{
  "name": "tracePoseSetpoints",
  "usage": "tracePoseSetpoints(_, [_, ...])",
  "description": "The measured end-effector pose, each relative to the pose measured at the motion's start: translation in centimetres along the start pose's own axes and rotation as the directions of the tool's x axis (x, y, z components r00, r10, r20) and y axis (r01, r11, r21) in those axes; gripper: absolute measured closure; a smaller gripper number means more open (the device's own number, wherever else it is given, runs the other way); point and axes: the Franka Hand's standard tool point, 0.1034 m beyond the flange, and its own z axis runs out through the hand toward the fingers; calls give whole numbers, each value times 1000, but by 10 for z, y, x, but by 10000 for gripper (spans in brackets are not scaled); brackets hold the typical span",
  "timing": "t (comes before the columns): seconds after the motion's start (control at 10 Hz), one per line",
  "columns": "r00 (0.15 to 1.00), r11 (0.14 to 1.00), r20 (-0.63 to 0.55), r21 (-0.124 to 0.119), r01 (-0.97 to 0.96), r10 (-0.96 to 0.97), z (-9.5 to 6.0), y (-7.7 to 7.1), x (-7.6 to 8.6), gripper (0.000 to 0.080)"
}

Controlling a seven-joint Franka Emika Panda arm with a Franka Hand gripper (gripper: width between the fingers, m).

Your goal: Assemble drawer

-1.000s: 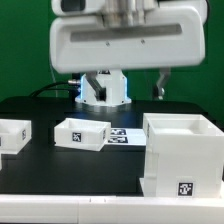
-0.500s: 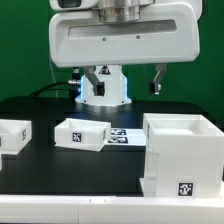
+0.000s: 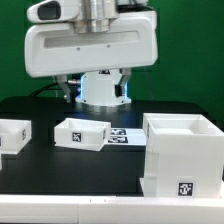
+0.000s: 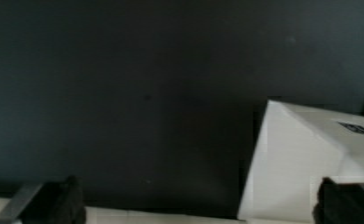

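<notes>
The tall white casing [image 3: 182,155] stands at the front on the exterior view's right, with a tag on its front. A shallow white tray [image 3: 82,133] lies mid-table and a second tray [image 3: 12,135] lies at the exterior view's left edge. My gripper [image 3: 97,90] hangs high above the table in front of the trays, open and empty, touching nothing. In the wrist view my gripper [image 4: 197,203] has its dark fingertips [image 4: 47,200] wide apart over the black table. A white tagged drawer part [image 4: 312,165] shows near one finger; I cannot tell which part it is.
The marker board [image 3: 122,136] lies flat just right of the middle tray in the exterior view. The arm's white base [image 3: 103,95] stands at the back of the black table [image 3: 60,165]. A green wall closes the rear.
My gripper has moved toward the exterior view's left and a little lower. The fingers stay open. No part has moved.
</notes>
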Motion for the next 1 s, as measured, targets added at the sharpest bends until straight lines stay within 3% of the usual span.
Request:
tracePoseSetpoints(0.4, [999,999,-7,-6,50,-50,2,1,0,150])
tracePoseSetpoints(0.5, [981,981,-14,-17,194,-195,7,12,-11,150])
tracePoseSetpoints(0.7, [926,926,6,-8,379,-379,13,35,-41,150])
tracePoseSetpoints(0.8, [899,899,-1,-10,439,-439,13,44,-47,150])
tracePoseSetpoints(1.0, [920,920,-7,-6,393,-393,14,43,-48,150])
